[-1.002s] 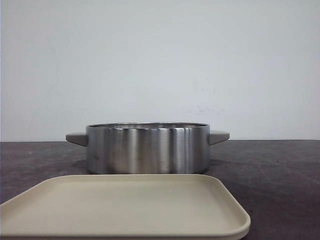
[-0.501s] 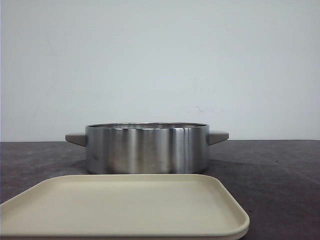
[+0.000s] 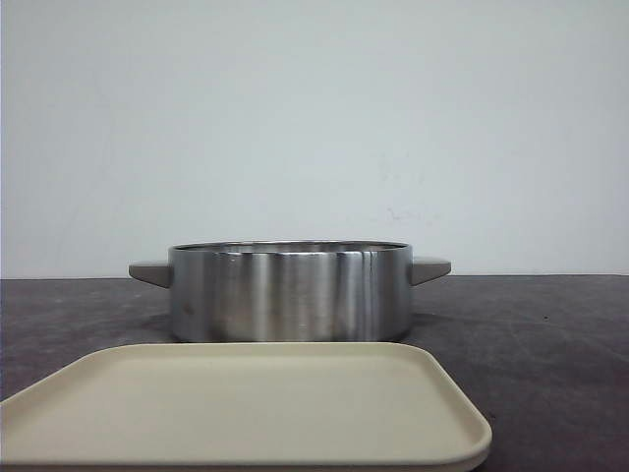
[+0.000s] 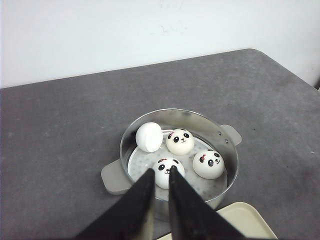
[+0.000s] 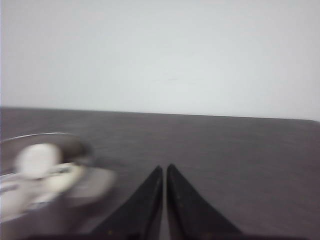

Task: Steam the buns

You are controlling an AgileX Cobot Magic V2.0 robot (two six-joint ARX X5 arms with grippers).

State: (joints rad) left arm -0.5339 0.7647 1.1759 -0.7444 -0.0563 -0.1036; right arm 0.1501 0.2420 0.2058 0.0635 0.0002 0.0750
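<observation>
Steaming looks ready: all four buns [image 4: 180,141] sit inside the steel pot [image 4: 227,150], mid-tabletop; left gripper [image 4: 161,176] and right gripper [image 5: 164,171] pinched together, empty, should keep clear.

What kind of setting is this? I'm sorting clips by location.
Probably a staged lab tabletop, not a kitchen: bare white wall, dark grey table, and only a round steel pot plus beige plastic tray.

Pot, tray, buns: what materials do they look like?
Pot: brushed steel, judging by streaky reflections. Tray: matte beige, probably plastic, with a soft rolled rim. Buns: smooth white domes with printed panda faces; foam, rubber or dough, unclear.
</observation>
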